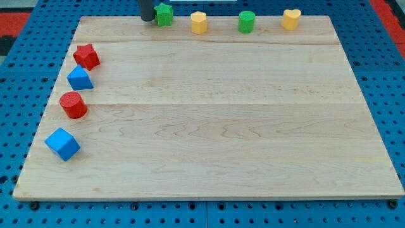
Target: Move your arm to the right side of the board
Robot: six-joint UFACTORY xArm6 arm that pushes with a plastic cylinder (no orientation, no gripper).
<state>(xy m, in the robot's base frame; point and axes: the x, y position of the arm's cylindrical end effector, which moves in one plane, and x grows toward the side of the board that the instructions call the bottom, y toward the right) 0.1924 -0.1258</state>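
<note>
My tip [147,19], the lower end of a straight dark rod that serves as the end effector, sits at the view's top edge of the board, left of centre. It is a plain rod with no jaws, so it neither opens nor closes and it grips nothing. It stands just beside the green star-shaped block [164,14], on that block's left; whether the two touch cannot be told.

The surface [215,120] is a pale wooden board made of long planks running left to right, with faint seams between them. It lies on a blue perforated mat [19,126] dotted with small holes, and red patches of matting [19,22] show at the view's top corners.

Eight blocks lie on the surface. Four line the view's top edge, well apart: the green star-shaped block, a yellow block [199,22] of rounded, many-sided shape, a green cylinder [246,21] and a yellow heart-shaped block [291,19]. Four more run down the view's left edge: a red star-shaped block [86,56], a blue block [80,78] just below it, a red cylinder [73,105] and a blue cube [62,144]. By colour that makes two green, two yellow, two red and two blue.
</note>
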